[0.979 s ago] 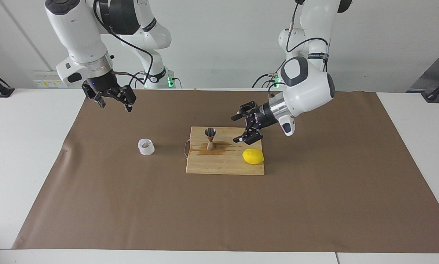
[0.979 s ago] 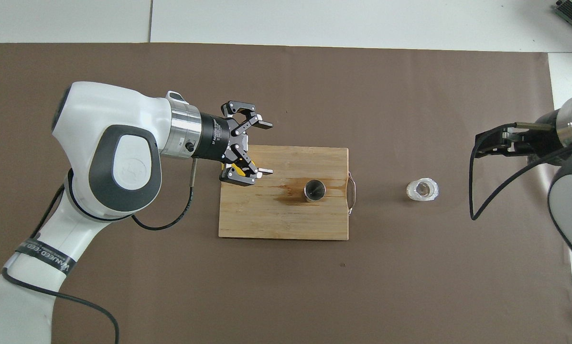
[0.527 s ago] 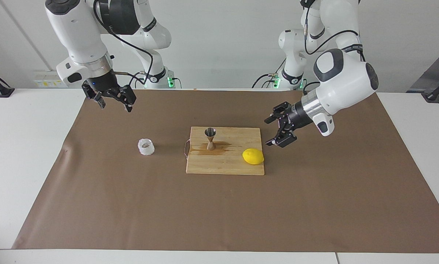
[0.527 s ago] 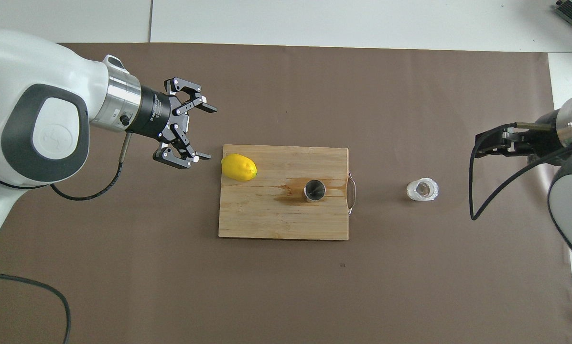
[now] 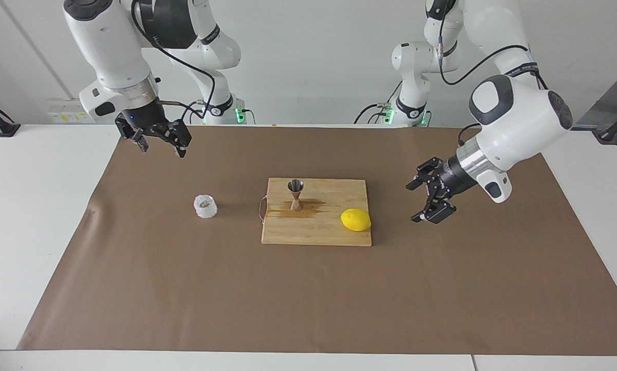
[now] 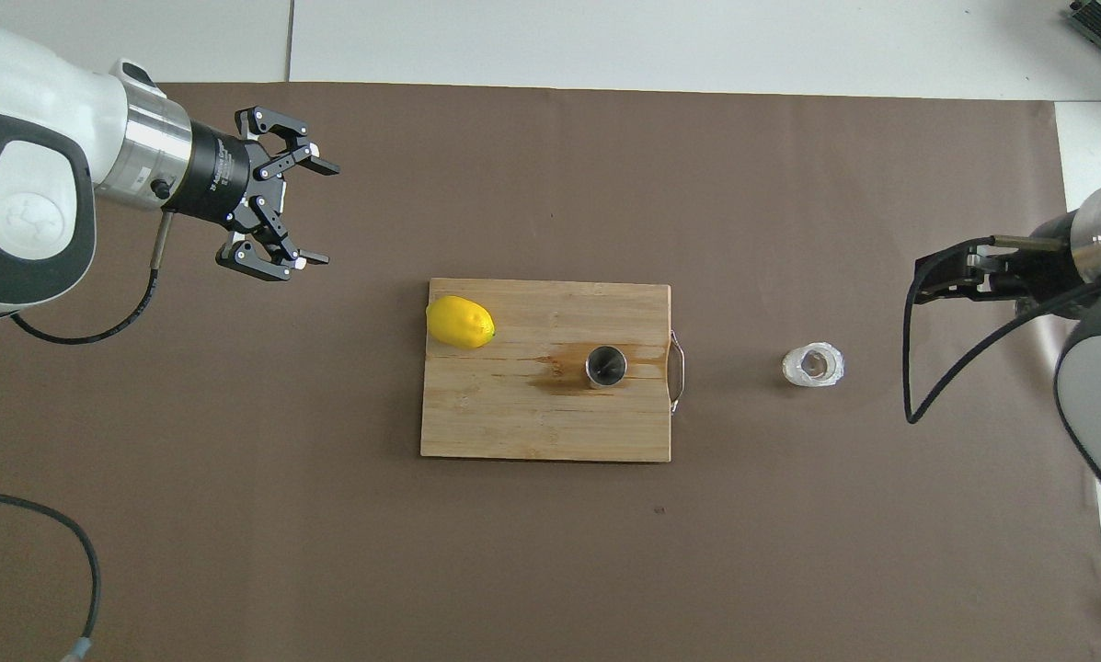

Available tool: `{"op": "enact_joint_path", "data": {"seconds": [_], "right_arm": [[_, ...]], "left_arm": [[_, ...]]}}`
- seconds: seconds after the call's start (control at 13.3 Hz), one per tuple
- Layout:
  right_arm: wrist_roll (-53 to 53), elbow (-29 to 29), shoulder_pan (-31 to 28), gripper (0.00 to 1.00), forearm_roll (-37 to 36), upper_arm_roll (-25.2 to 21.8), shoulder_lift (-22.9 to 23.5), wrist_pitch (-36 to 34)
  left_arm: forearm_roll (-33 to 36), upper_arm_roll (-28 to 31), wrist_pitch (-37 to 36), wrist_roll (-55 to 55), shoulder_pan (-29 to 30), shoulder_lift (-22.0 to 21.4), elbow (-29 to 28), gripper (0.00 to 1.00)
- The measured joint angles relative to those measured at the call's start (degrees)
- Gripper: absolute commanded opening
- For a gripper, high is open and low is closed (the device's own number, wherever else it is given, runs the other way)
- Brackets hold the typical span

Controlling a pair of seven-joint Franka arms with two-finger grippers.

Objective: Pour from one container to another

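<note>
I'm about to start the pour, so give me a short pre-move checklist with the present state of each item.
1. Small white crinkly translucent cup upright on the brown paper, free: ok.
2. Shiny steel hourglass jigger upright on the wooden cutting board: ok.
3. Right gripper open, empty, above the paper: ok.
4. Left gripper open, off the board: ok.
5. Yellow lemon apart from the jigger: ok.
6. Cup contents: cannot tell.

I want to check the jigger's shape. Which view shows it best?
The facing view: the jigger stands upright on the cutting board, both cones and waist visible. The overhead view shows only its round open mouth.
</note>
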Motion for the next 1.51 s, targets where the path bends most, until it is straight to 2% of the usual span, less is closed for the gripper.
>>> {"op": "enact_joint_path", "data": {"seconds": [0.45,0.9,1.28,1.51], "right_arm": [[0.0,0.0,-0.65,1.0,0.0,-0.16,0.0,-1.09],[-0.04,-0.95,-1.35,1.0,0.0,-0.16,-0.22,-2.22],[-0.78,-1.84,-1.31,1.0,0.0,-0.07,-0.76,-1.97],[-5.52,-4.98,-1.28,1.0,0.0,-0.01,-1.65,2.2]], "left_arm": [[5.96,0.11,0.15,10.86,2.74,0.1,3.89,1.0],[19.55,0.12,-0.07,16.1,2.58,0.1,4.28,1.0],[21.15,0.65,-3.71,31.24,2.91,-0.99,5.0,1.0],[22.21,1.4,-9.69,42.55,3.35,-2.46,5.21,1.0]]}}
